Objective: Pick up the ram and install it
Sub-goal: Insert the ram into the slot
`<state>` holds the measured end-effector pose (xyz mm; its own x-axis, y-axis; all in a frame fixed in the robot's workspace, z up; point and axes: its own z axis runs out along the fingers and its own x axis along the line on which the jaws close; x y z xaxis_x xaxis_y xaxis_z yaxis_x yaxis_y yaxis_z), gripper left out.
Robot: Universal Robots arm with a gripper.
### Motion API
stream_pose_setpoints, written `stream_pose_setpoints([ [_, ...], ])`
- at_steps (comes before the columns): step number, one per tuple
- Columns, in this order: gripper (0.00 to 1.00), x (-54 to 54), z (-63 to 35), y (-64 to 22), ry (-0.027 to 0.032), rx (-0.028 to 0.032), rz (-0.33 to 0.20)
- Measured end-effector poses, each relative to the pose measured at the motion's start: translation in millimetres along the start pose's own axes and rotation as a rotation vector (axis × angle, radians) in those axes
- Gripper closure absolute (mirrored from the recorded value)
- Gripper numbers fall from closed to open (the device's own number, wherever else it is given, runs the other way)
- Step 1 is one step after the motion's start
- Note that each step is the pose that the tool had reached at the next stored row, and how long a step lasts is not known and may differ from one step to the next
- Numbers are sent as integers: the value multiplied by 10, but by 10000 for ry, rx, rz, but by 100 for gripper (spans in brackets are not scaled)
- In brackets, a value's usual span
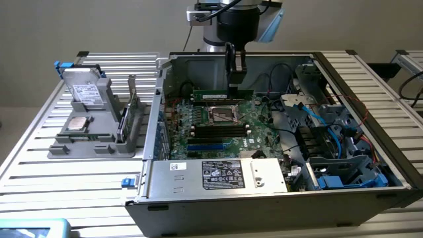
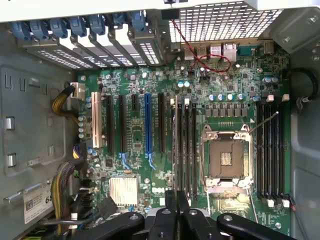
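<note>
The ram (image 1: 215,94) is a long green stick held level and on edge, inside the open computer case (image 1: 264,193). My gripper (image 1: 236,87) reaches down from above and is shut on the ram near its middle. The stick hovers well above the motherboard (image 1: 258,129), on the near side of the processor socket (image 1: 223,115). In the wrist view the gripper (image 2: 176,202) sits over a bank of black memory slots (image 2: 186,150) beside the socket (image 2: 226,160), and the ram shows edge-on as a thin strip (image 2: 175,145).
More black memory slots (image 1: 220,131) lie on the far side of the socket. The case walls, power supply (image 1: 221,173), blue cables (image 1: 310,116) and drive cage (image 1: 343,173) hem in the board. A grey fixture (image 1: 92,141) outside holds a hard drive (image 1: 86,91) and a silver processor (image 1: 78,124).
</note>
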<state>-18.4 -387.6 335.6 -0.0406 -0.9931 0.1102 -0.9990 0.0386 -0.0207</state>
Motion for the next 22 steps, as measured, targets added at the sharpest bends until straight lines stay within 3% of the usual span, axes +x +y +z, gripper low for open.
stream_pose_setpoints([
  [10, 88, -10, 86, 3, -12, -1, 2],
  [14, 88, -11, 98, 3, -98, -3, 4],
  [22, 88, 6, 119, -2, -127, -16, 3],
])
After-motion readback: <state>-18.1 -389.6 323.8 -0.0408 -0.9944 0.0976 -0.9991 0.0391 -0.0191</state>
